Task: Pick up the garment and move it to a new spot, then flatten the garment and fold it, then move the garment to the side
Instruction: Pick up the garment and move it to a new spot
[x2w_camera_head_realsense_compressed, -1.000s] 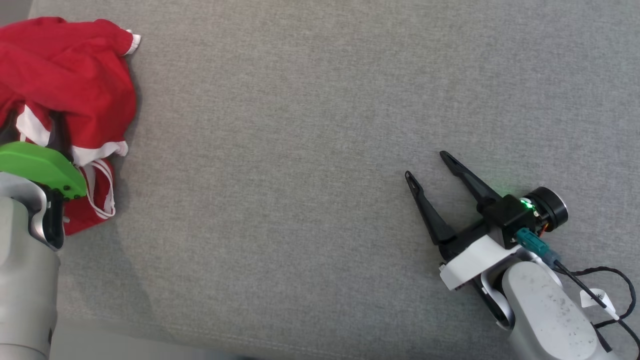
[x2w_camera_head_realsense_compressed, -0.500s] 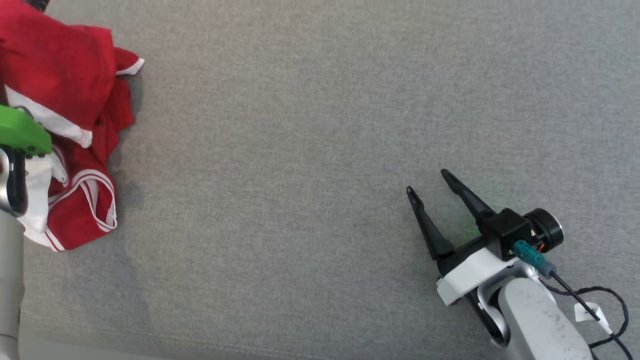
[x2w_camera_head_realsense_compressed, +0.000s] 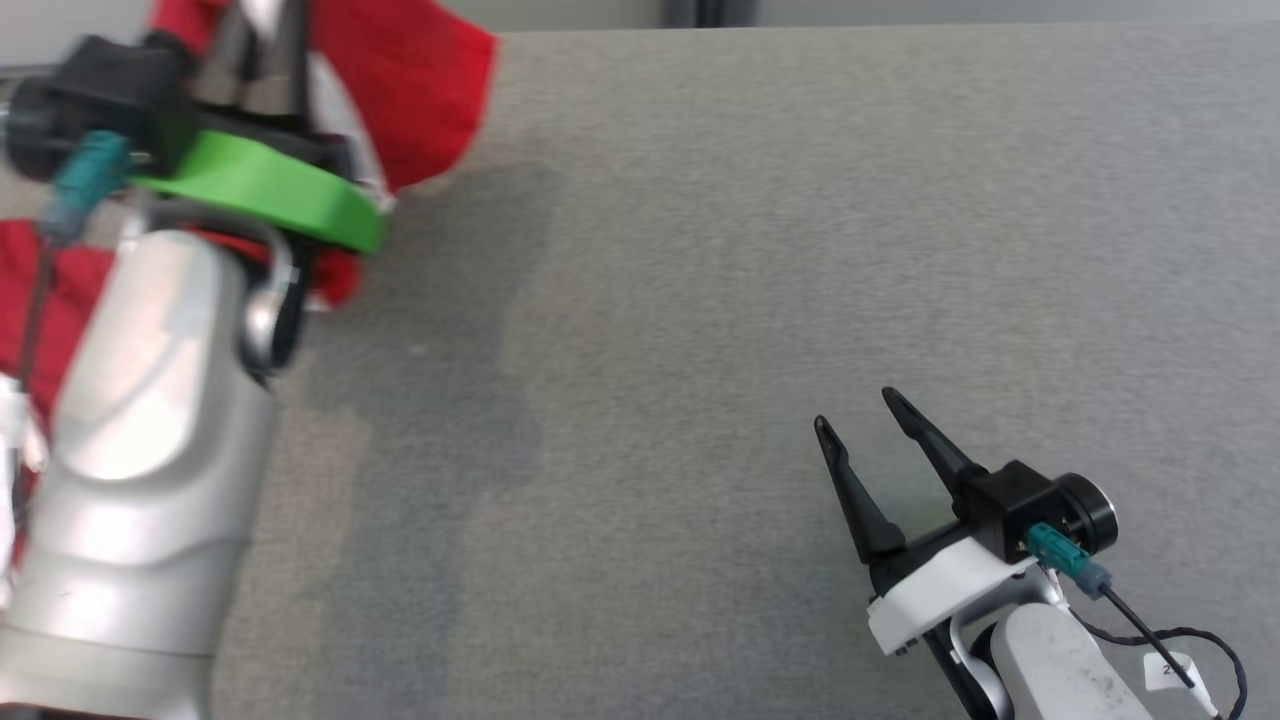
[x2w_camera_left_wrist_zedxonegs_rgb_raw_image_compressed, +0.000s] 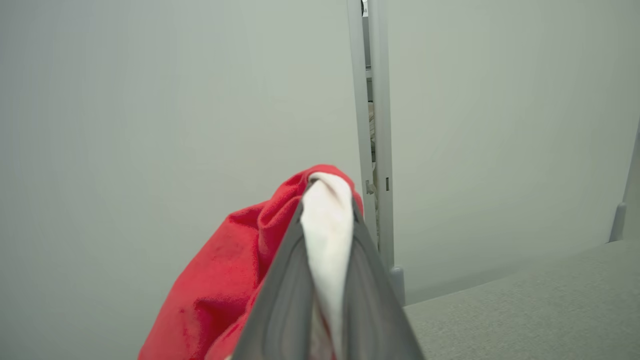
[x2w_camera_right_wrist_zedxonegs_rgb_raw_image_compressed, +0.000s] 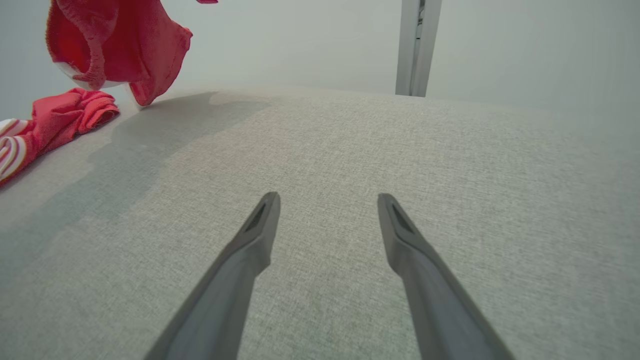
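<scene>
Where the head view looks down on the grey cloth-covered counter (x2w_camera_head_realsense_compressed: 800, 200), the left gripper (x2w_camera_head_realsense_compressed: 262, 60) is up at the far left corner. Its fingers are pressed together on the red garment (x2w_camera_head_realsense_compressed: 420, 90), which hangs bunched around them above that corner. More red cloth shows past the pale forearm (x2w_camera_head_realsense_compressed: 150, 450) at the counter's left edge. A green ring (x2w_camera_head_realsense_compressed: 270, 190) circles the wrist, and a broad shadow (x2w_camera_head_realsense_compressed: 450, 330) lies on the counter just beside the arm. The right gripper (x2w_camera_head_realsense_compressed: 855, 410) sits near the near right corner, well apart from the garment, its fingers spread with only counter between them. A black cable (x2w_camera_head_realsense_compressed: 1190, 640) trails behind it.

In the left wrist view the two fingers pinch a white band (x2w_camera_left_wrist_zedxonegs_rgb_raw_image_compressed: 325, 235) of the garment, and red cloth falls away to their left. Behind them stand a pale wall (x2w_camera_left_wrist_zedxonegs_rgb_raw_image_compressed: 150, 100) and a thin upright post (x2w_camera_left_wrist_zedxonegs_rgb_raw_image_compressed: 372, 125) at the counter's far edge.

In the right wrist view the parted fingers point across the counter toward that post. The garment hangs at the upper left, and I cannot tell whether its lowest tip touches the counter. A separate striped garment (x2w_camera_right_wrist_zedxonegs_rgb_raw_image_compressed: 20, 145) lies on the counter at the left edge.
</scene>
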